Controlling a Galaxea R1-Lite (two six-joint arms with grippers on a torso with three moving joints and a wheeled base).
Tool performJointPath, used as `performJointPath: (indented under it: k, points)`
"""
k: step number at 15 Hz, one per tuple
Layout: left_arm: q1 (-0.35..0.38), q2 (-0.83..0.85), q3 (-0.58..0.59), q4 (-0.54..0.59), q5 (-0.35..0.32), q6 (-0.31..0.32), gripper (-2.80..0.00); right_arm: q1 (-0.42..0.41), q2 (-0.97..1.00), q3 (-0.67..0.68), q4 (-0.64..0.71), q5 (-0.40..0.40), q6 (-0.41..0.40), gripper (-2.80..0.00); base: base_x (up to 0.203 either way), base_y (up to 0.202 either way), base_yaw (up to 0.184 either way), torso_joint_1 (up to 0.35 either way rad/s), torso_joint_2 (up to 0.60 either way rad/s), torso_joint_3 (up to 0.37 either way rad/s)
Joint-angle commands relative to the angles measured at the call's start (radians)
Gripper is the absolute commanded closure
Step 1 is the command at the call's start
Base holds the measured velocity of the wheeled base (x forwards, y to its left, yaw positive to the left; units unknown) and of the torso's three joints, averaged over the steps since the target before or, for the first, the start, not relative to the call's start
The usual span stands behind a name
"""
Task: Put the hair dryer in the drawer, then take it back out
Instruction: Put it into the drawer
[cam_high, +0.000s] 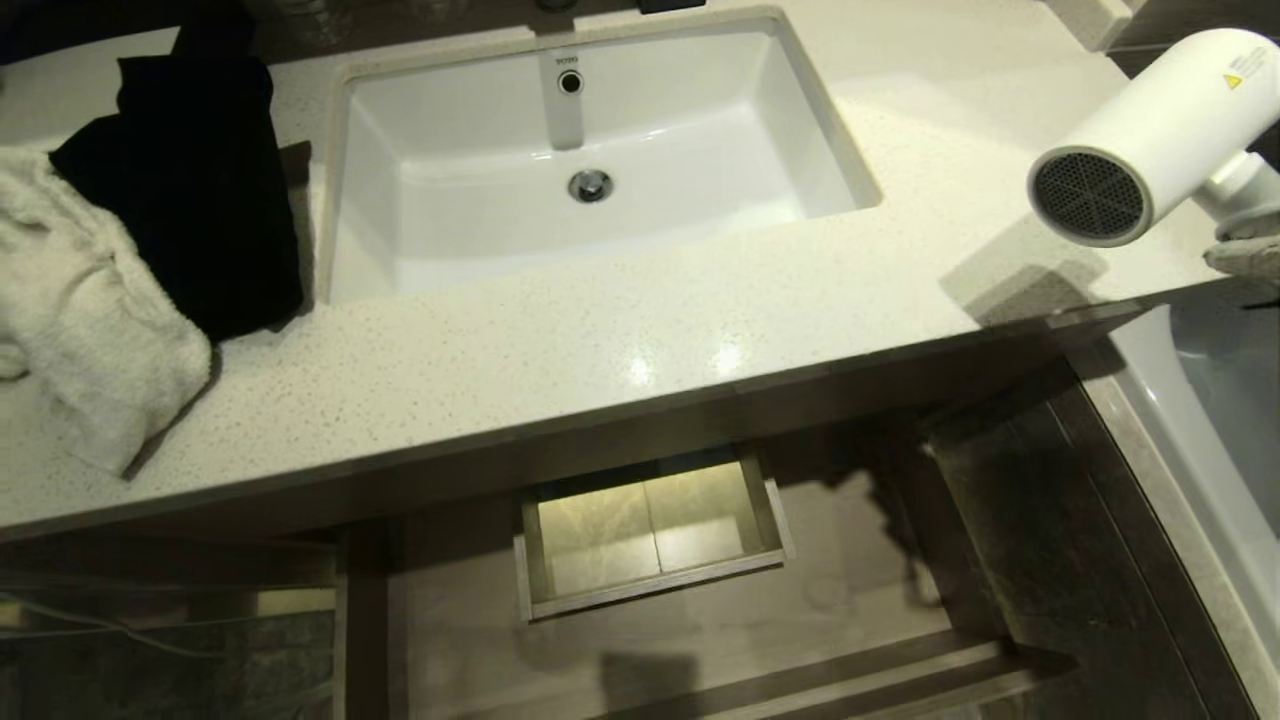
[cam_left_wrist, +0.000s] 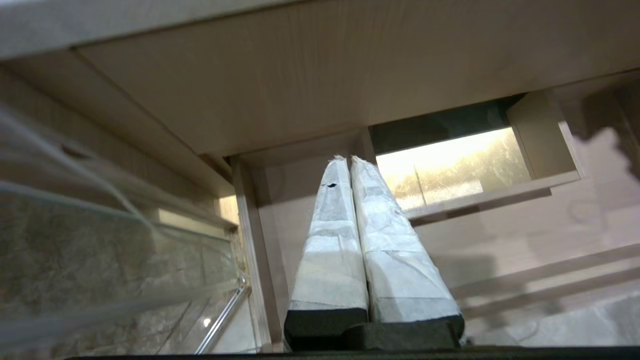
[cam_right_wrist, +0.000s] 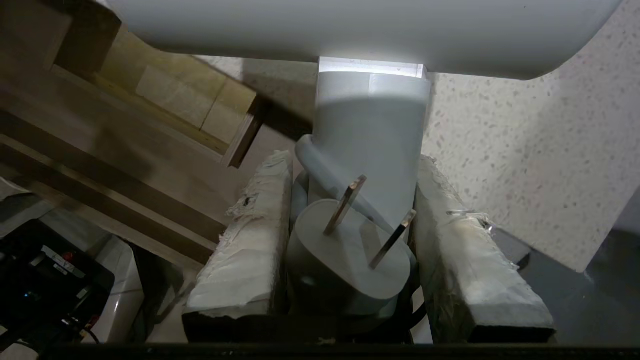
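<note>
the right gripper (cam_right_wrist: 350, 200) is clamped on the hair dryer (cam_high: 1150, 140) — its two wrapped fingers (cam_right_wrist: 250, 235) press either side of the stubby handle, with the white plug (cam_right_wrist: 345, 255) and a turn of cord wedged between them, its two metal prongs pointing up at the camera. in the head view the dryer is held in the air at the far right, above the right end of the speckled countertop (cam_high: 600, 340), barrel tilted with the mesh intake facing toward the sink side; only a scrap of the wrapped gripper shows below it at the frame edge.

the drawer (cam_high: 700, 620) stands pulled out below the counter edge, nothing lying in it, its floor running around a boxed cut-out (cam_high: 650, 530) that is lit from below.

the left gripper (cam_left_wrist: 347, 160) hangs low in front of the cabinet with its wrapped fingers pressed together, holding nothing, pointing toward the drawer's left part.

on the counter, a white sink (cam_high: 590, 150) sits in the middle — a black cloth (cam_high: 190, 180) and a white towel (cam_high: 90, 300) lie at its left.
</note>
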Motion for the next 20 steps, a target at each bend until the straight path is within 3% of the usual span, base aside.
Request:
performJointPath:
  k: [1,6,16,20]
  points:
    - [0.000,0.000,0.001,0.000,0.000,0.000,0.00,-0.001,-0.125,0.065,0.003,0.003,-0.003,0.00,0.000,0.000,0.000,-0.361,0.25,-0.110]
    - [0.000,0.000,0.001,0.000,0.000,0.001,0.00,-0.003,-0.286,0.184,0.008,0.002,0.037,0.00,0.000,0.000,0.000,-0.355,0.22,-0.135]
    - [0.000,0.000,0.000,0.000,0.000,0.000,0.00,-0.054,-0.372,0.261,0.010,0.003,0.037,0.00,0.000,0.000,0.000,-0.310,0.11,-0.202]
    - [0.000,0.000,0.000,0.000,0.000,0.000,0.00,-0.059,-0.409,0.291,-0.005,0.003,0.025,0.00,0.000,0.000,0.000,-0.238,0.29,0.045]
